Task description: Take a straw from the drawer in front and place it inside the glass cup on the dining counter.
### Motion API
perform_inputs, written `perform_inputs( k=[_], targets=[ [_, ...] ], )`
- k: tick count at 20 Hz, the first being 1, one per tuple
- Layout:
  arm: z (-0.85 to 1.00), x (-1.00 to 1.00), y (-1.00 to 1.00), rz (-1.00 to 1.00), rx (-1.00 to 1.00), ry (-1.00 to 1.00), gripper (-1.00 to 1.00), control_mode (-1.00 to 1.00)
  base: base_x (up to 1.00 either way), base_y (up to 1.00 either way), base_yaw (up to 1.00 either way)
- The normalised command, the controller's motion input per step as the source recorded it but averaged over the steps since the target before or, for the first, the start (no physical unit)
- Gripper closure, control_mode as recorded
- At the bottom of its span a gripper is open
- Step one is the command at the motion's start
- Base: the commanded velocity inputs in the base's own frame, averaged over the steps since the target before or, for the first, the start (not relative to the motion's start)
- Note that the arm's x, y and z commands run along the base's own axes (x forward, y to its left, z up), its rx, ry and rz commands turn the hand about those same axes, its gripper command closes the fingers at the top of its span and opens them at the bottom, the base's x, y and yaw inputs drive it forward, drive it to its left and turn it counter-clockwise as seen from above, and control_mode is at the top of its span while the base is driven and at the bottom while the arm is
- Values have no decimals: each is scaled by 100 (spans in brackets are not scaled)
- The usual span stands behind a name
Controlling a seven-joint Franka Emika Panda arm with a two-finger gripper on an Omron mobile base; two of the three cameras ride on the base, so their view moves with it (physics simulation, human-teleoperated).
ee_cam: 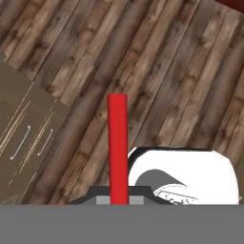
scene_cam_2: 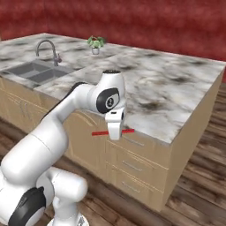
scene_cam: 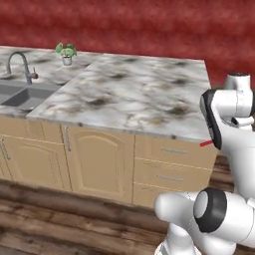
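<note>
One arm: the white arm rises from the lower left of the right base view, bends up to a big joint in the middle, and its hand points down in front of the cabinets.
Gripper: the gripper (scene_cam_2: pixel 114 133) hangs in the middle of the right base view, just below the edge of the marble counter (scene_cam_2: pixel 176 95). In the left base view the arm covers it at the right edge.
Jaws: they are closed tight on the straw.
One straw: the straw (scene_cam_2: pixel 109 132) is thin and bright red. It lies flat across the gripper, with one end poking out to each side. In the left base view only a short red tip (scene_cam: pixel 206 144) shows at the right, beside the arm. In the hand view the straw (ee_cam: pixel 117 147) stands as a red bar up the middle, over the wood floor (ee_cam: pixel 181 71).
One sink: the sink (scene_cam_2: pixel 37 70) is in the upper left of the right base view.
One tap: the tap (scene_cam_2: pixel 47 49) curves over the sink.
One plant: a small pot plant (scene_cam_2: pixel 95 43) stands at the top of the right base view, far from the gripper.
Three drawer fronts: closed drawer fronts (scene_cam_2: pixel 132 165) sit one above another below the gripper.
</note>
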Motion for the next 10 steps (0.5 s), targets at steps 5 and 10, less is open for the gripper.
perform_inputs(
  k=[5,10],
  targets=[
    [0,0,0,0,0,0,100,100,-30,-2,-34],
    [0,0,0,0,0,0,100,100,-7,-13,-35]
  ],
)
